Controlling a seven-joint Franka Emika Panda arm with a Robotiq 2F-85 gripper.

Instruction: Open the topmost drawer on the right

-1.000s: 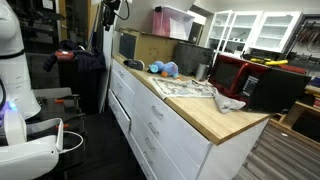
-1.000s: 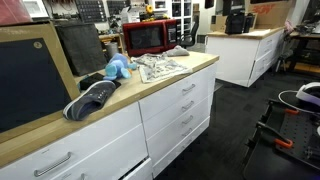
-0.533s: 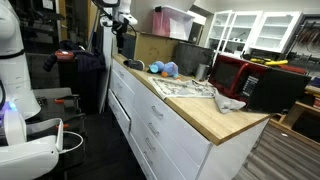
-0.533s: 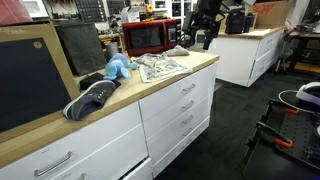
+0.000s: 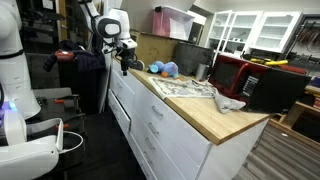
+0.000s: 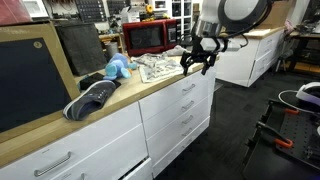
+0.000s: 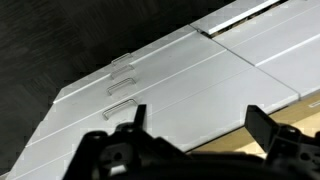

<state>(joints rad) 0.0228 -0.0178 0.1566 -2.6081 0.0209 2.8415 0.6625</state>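
**Hand wide and clear of the top drawer**

We see the hand [image 6: 197,64] hanging in the aisle in front of the table [image 6: 50,132], well above its edge and touching nothing. Its fingers [image 7: 258,122] are spread wide with nothing between them. We judge that suits the job, since a thin bar is easiest to catch with a broad opening.

In an exterior view the top drawer [image 6: 172,96] sits at seven o'clock from the hand, right under the table's edge. Its front is flush with the fronts beneath, so we take it as fully shut. Its handle [image 6: 188,88] is a small metal bar near the middle of the front.

In the wrist view four such bars stack at about ten o'clock from the hand, well apart from it. The camera meets the fronts at a slant, so we judge the hand is not yet squared to the drawer.

The pull has not begun. Next the hand would need to close in on the uppermost bar, straddle it and draw straight outward. The risk we see is taking a lower bar, since all four look alike.
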